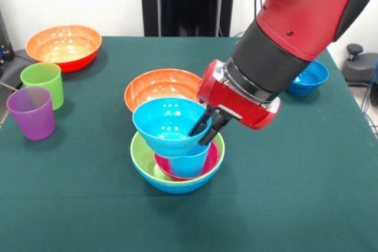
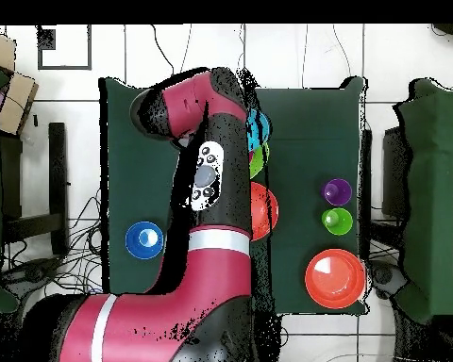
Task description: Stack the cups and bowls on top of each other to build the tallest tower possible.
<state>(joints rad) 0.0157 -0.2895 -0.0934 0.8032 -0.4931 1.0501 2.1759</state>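
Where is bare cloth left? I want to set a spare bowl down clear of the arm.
Free: the near strip in front of the tower, and the patch between it and the purple cup. Crowded: the centre, where the gripper grips the cyan bowl beside an orange bowl.

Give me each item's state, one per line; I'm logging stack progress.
gripper: shut on cyan bowl's rim.
cyan bowl: upright, atop light blue cup.
light blue cup: in magenta bowl.
magenta bowl: nested in lime green bowl.
lime green bowl: nested in blue bowl.
blue bowl: tower base, on table.
green cup, purple cup: upright, unstacked.
orange bowls: upright, unstacked.
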